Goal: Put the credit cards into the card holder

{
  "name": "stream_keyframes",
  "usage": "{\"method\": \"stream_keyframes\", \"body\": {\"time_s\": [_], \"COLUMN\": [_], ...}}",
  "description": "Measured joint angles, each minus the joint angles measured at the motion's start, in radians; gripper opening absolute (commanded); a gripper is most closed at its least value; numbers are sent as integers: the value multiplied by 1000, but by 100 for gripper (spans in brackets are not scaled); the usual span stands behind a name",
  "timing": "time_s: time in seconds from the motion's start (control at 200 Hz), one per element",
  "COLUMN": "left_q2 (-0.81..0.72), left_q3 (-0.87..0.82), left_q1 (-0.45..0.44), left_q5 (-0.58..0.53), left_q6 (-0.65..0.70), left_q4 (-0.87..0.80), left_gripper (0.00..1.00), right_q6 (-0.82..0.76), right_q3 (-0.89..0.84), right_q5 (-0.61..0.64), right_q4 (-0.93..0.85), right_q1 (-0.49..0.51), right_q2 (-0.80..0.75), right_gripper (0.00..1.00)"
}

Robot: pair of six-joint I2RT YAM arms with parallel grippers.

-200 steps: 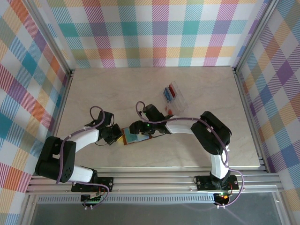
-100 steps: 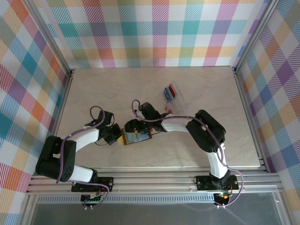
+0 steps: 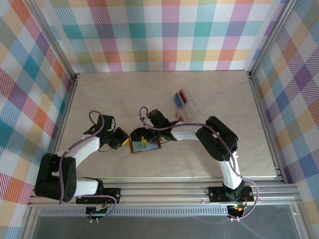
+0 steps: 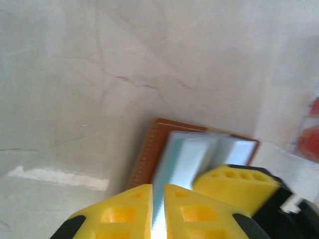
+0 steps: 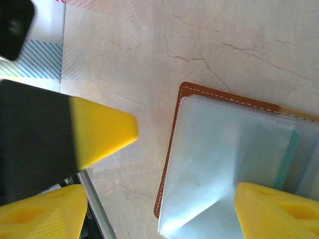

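Top external view: the left gripper [image 3: 121,139] sits low over the pale marble-patterned tabletop [image 3: 224,94], at about 8 o'clock from the table's middle, with its tips aimed toward 3 o'clock. In the left wrist view its yellow fingers [image 4: 124,211] are drawn almost together around a thin pale strip, and I cannot tell whether they pinch anything.

Just at 3 o'clock of those tips lies the small brown leather fold-over card holder [image 3: 146,146], opened flat with its clear pockets facing up [image 5: 224,149]. A teal-green plastic card [image 5: 283,159] shows its edge inside a pocket on the far side.

The right gripper [image 3: 138,135] hovers at the holder's 11 o'clock corner with its jaws spread wide and nothing held. In the right wrist view one yellow finger [image 5: 40,211] is over bare table and the other is over the pockets.

Well apart, at 1 o'clock from the holder, a clear plastic tray [image 3: 190,105] holds thin red and blue credit cards [image 3: 179,99].
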Motion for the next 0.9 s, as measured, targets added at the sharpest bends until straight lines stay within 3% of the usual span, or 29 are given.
{"method": "stream_keyframes", "body": {"time_s": [0.235,0.565,0.9], "left_q2": [21,138,228], "left_q3": [18,18,19], "left_q1": [2,5,-8], "left_q5": [73,163,163], "left_q6": [-30,-61,-63], "left_q4": [37,151,200], "left_gripper": [4,3,4], "right_q6": [-3,-12,-20], "right_q3": [0,-1,-1], "right_q5": [-13,-24,-27], "right_q4": [9,13,11], "right_q1": [0,0,0], "right_q2": [0,0,0], "right_gripper": [86,90,90]}}
